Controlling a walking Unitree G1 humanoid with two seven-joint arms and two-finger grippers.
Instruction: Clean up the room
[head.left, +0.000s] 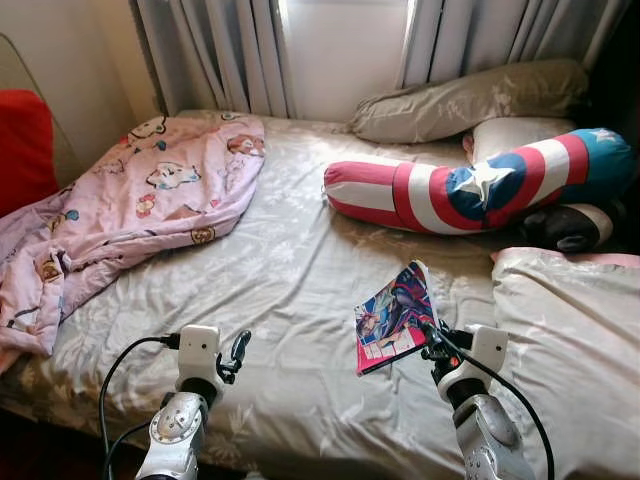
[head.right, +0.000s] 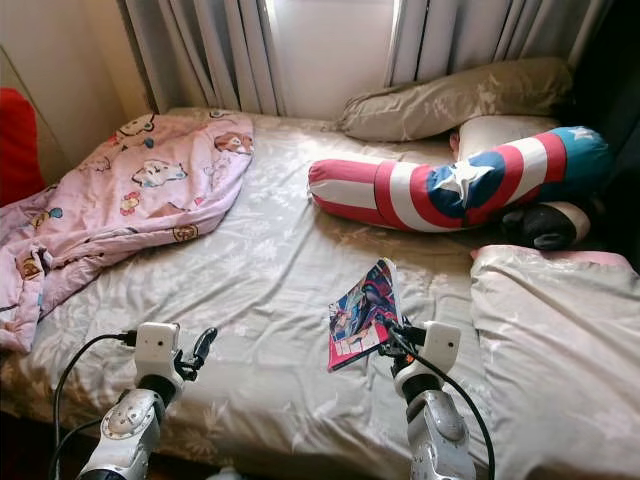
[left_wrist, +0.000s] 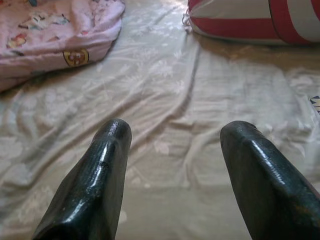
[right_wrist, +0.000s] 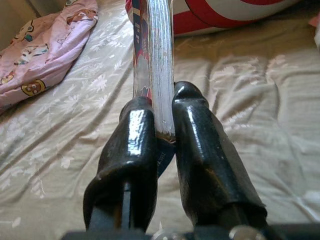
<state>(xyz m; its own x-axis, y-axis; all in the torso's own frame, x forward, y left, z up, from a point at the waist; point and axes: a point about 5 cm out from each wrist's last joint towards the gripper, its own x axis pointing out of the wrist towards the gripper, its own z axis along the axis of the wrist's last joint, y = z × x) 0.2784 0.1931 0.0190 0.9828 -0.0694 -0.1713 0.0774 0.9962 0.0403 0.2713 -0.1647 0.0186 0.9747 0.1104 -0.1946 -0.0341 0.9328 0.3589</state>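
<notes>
The right gripper (right_wrist: 162, 117) is pinching a thin comic book (head.left: 393, 317) by its near edge, holding it lifted over the near right part of the bed (head.left: 290, 290), with the book's long side running up and away from the fingers. The left gripper (left_wrist: 175, 150) is hovering with fingers spread wide and nothing between them, over bare sheet at the near left, so the right arm is judged the one to carry the book off.

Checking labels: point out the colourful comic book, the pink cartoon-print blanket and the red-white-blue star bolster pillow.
colourful comic book (head.left: 392, 315), left eye view, middle of the front cover.
pink cartoon-print blanket (head.left: 150, 195), left eye view, middle of the crumpled spread.
red-white-blue star bolster pillow (head.left: 480, 185), left eye view, near the white star.
</notes>
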